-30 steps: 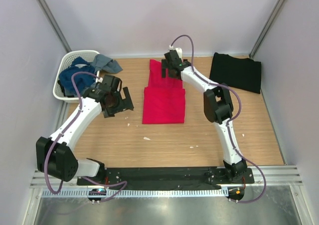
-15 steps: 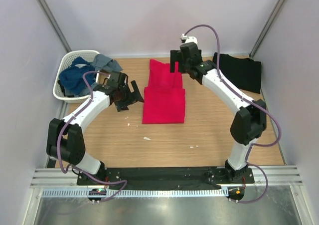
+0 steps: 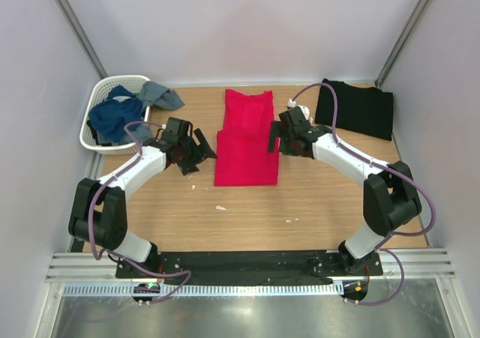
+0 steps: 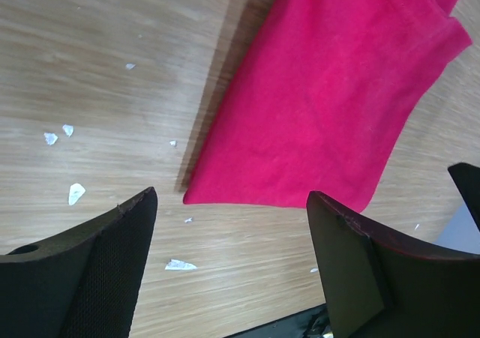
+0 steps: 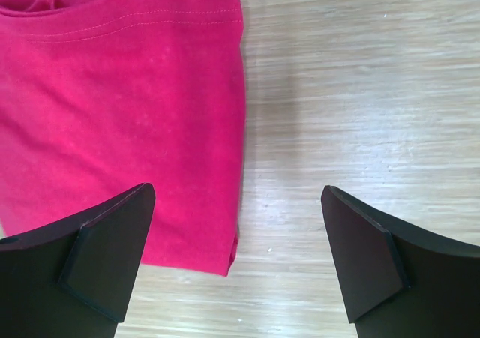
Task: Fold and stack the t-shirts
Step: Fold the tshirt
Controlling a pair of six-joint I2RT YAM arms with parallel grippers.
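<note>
A crimson t-shirt (image 3: 247, 139) lies partly folded in the middle of the table, its near half doubled over. A black t-shirt (image 3: 355, 108) rests folded at the back right. My left gripper (image 3: 201, 149) hovers just left of the red shirt's left edge, jaws open and empty; the left wrist view shows the shirt's corner (image 4: 330, 106) ahead of the fingers. My right gripper (image 3: 274, 138) sits at the red shirt's right edge, open and empty, with the shirt's edge (image 5: 120, 121) between its fingers.
A white lattice basket (image 3: 103, 102) with blue and grey clothes (image 3: 120, 113) stands at the back left. Small white scraps (image 4: 75, 192) dot the wooden table (image 3: 247, 210) near the left gripper. Grey walls enclose the table on three sides.
The right gripper has come down from the shirt's far end to its right edge. The left gripper has moved right, up to the shirt's left edge, and its jaws have narrowed a little.
</note>
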